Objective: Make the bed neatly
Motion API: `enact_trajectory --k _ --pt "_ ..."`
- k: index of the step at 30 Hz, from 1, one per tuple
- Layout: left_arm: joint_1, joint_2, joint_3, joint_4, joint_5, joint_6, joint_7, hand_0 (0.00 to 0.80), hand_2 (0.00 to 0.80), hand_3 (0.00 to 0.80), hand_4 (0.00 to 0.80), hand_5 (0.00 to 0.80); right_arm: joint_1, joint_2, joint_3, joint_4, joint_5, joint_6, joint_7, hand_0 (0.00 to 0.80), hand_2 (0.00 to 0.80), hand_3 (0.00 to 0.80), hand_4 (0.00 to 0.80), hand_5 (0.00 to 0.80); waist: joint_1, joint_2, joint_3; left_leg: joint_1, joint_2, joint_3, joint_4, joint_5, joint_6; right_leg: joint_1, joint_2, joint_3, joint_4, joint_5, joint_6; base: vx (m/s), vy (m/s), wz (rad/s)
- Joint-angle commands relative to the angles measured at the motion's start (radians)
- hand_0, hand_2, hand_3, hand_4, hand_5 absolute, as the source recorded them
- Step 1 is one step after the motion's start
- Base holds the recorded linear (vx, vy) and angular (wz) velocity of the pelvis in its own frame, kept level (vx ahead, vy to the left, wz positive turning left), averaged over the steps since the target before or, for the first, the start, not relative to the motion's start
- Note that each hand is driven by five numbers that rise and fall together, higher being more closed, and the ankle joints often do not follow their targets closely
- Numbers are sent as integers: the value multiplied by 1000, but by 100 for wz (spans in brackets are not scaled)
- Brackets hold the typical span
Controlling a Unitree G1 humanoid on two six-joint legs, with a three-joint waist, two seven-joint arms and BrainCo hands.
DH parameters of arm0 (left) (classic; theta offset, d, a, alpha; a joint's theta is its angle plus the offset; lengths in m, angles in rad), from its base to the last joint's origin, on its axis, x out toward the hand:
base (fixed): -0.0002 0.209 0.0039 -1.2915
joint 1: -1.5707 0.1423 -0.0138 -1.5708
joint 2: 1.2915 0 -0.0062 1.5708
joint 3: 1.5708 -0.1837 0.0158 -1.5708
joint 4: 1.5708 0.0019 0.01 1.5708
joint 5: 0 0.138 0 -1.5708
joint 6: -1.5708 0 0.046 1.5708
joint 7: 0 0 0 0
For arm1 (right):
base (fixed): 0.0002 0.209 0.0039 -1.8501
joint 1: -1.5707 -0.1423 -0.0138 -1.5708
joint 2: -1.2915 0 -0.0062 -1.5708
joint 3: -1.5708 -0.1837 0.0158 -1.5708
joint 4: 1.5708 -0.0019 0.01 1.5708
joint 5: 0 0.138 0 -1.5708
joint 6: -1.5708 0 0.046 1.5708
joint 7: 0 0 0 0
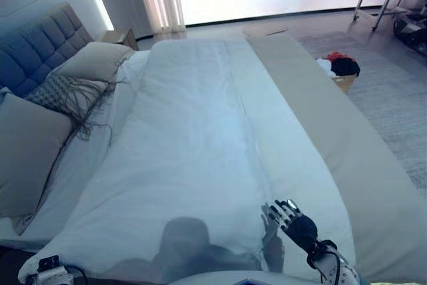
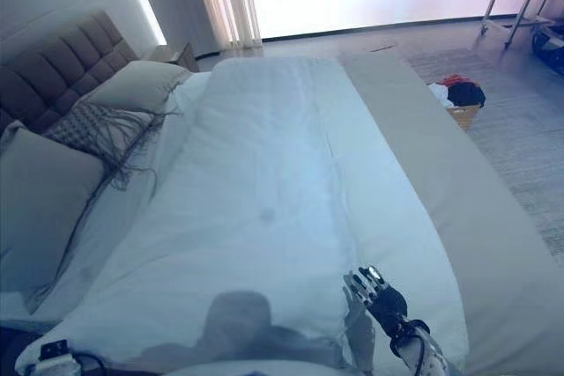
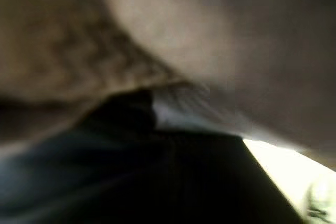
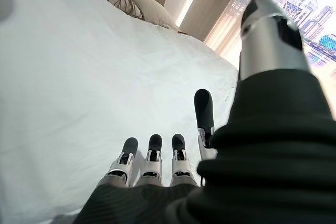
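Right wrist view: right hand (image 4: pixel 173 171) fingers straight and spread, hovering well above the white quilted duvet (image 1: pixel 193 145) near its foot edge, holding nothing. Left hand: its wrist view is blocked by something close, so I cannot tell its state. Duvet lies flat along the bed with only faint creases and looks mostly done. Further up, the grey pillows (image 1: pixel 30 145) and a fringed woven cushion (image 1: pixel 63 95) sit skewed by the tufted grey headboard (image 1: pixel 40 45); these likely still need straightening.

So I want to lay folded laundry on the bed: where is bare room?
The white duvet is bare between the pillows and the beige strip. Crowded at the headboard side; the right hand hovers near its front edge.
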Motion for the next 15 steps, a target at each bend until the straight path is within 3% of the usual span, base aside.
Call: enact_trajectory --k 1,5,9,10,11,12,13,15 --pt "163 329 239 42 -132 -220 122 800 800 800 800 800 -11 44 -35 -51 53 6 -5 0 0 0 0 0 98 12 5 78 -44 -4 -150 -57 31 96 -83 -18 -357 378 179 18 18 -4" --pt "180 342 248 57 -29 -198 106 800 800 800 800 800 -14 41 -20 -85 65 22 -52 0 0 0 0 0 100 14 -2 81 -46 -12 -152 -56 29 104 -83 -21 -361 379 179 39 19 -11" --pt "176 328 193 26 57 -160 30 800 800 800 800 800 -15 32 -4 -112 74 24 -80 0 0 0 0 0 104 19 1 73 -48 -13 -152 -55 33 100 -82 -24 -360 376 177 4 6 -1" --pt "176 321 172 17 93 -155 -1 759 759 759 759 759 -15 32 -1 -113 75 18 -79 0 0 0 0 0 105 18 4 71 -48 -12 -151 -55 34 99 -81 -24 -360 376 177 0 0 0" --pt "173 316 158 10 112 -153 -14 590 590 590 590 590 -15 33 0 -112 75 14 -78 0 0 0 0 0 106 18 6 70 -48 -12 -151 -55 35 99 -81 -24 -360 376 177 0 0 0" --pt "170 300 126 -6 132 -159 -38 141 141 141 141 141 -14 33 3 -106 78 5 -74 0 0 0 0 0 108 15 11 67 -49 -11 -150 -53 36 100 -80 -26 -361 377 177 -16 -19 4" --pt "166 285 102 -27 144 -159 -57 0 0 0 0 0 -14 34 1 -100 76 0 -66 0 0 0 0 0 109 13 16 65 -49 -9 -149 -53 37 99 -79 -26 -362 377 176 -24 -28 9" --pt "162 265 75 -56 159 -144 -73 0 0 0 0 0 -15 37 -2 -87 69 -8 -53 0 0 0 0 0 113 12 22 61 -48 -7 -148 -53 37 98 -76 -26 -364 378 175 -26 -29 16"
